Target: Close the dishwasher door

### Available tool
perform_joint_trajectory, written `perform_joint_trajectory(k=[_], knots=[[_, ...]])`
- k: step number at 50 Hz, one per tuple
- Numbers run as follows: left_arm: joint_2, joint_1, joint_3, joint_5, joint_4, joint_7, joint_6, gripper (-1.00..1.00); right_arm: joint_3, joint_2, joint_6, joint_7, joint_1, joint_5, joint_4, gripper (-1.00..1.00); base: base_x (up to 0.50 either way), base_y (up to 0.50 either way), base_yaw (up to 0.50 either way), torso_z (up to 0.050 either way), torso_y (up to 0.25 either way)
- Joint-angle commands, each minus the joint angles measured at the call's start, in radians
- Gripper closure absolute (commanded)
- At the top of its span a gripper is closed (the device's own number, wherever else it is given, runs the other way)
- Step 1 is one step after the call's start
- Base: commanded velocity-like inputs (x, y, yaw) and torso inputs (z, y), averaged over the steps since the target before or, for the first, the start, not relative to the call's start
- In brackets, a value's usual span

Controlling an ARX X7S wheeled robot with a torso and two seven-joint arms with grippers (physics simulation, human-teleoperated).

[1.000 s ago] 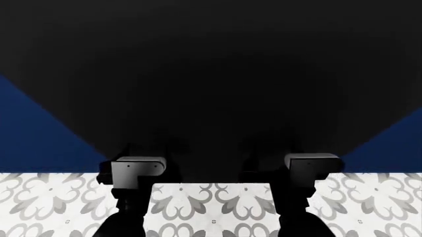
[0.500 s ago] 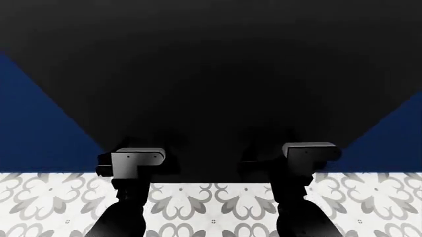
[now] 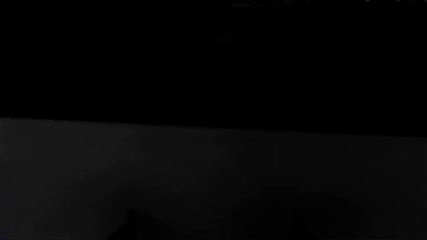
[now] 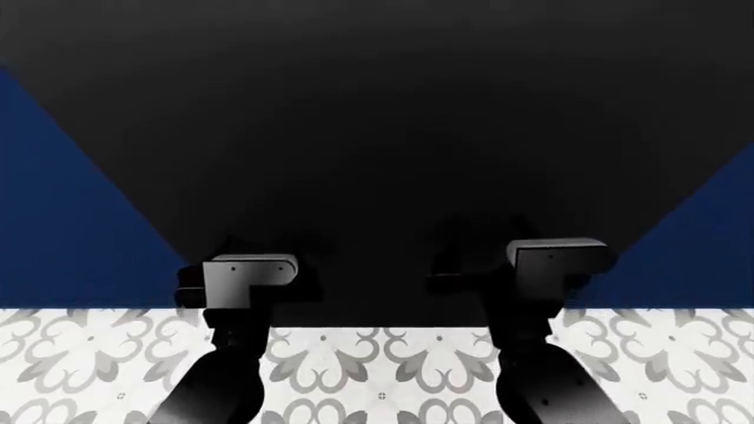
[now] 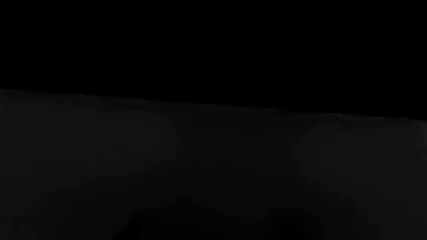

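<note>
Dishwasher door [image 4: 377, 132]: a wide black panel filling most of the head view, spreading from the top edge down to a straight lower edge just above the floor; only its black outer face shows here, and it appears to be open and tilted toward the robot (the handle is not visible).

Cabinets [image 4: 59, 221]: navy fronts showing as wedges on both sides of the door, set back behind it.

Floor [image 4: 377, 362]: grey and white patterned tiles in a strip along the bottom of the head view, under the door's bottom edge.

Left arm [image 4: 218, 389]: rises from below and ends at a grey block low in front of the door, apparently placed there to push the panel up.

Right arm [image 4: 536, 380]: mirrors it on the other side, well apart from the left, probably so the push is spread evenly across the panel.

Left gripper [image 4: 242, 265]: lost in shadow against the black door; I cannot tell how far its fingers are spread or whether it grips anything.

Right gripper [image 4: 471, 265]: equally dark, so its opening and any hold cannot be told.

Wrist views: nearly all black, with only a dim grey band.
</note>
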Motion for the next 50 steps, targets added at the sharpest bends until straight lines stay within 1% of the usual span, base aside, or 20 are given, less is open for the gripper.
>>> perform_joint_trajectory(k=[1,15,28,37,50], knots=[[0.006,-0.032,-0.005,-0.011,-0.011,0.005,-0.016,-1.0,0.002,0.002,0.011,0.005,0.025,-0.003,0.005,-1.0,0.0,0.0,0.0,0.0,0.0],[0.01,-0.069,-0.003,-0.005,-0.035,-0.001,-0.022,-1.0,0.001,0.003,0.028,0.005,0.055,0.001,0.007,-1.0,0.0,0.0,0.0,0.0,0.0],[0.011,-0.101,-0.002,-0.006,-0.049,-0.003,-0.035,-1.0,-0.007,-0.026,0.027,0.012,0.106,-0.011,0.054,-1.0,0.0,0.0,0.0,0.0,0.001],[0.01,-0.114,0.0,-0.011,-0.045,-0.004,-0.049,-1.0,-0.008,-0.016,0.044,0.014,0.114,-0.006,0.037,-1.0,0.0,0.0,0.0,0.0,0.001],[0.013,-0.134,0.006,-0.008,-0.054,-0.009,-0.058,-1.0,-0.005,-0.029,0.036,0.012,0.154,-0.011,0.094,-1.0,0.0,0.0,0.0,0.0,0.002]])
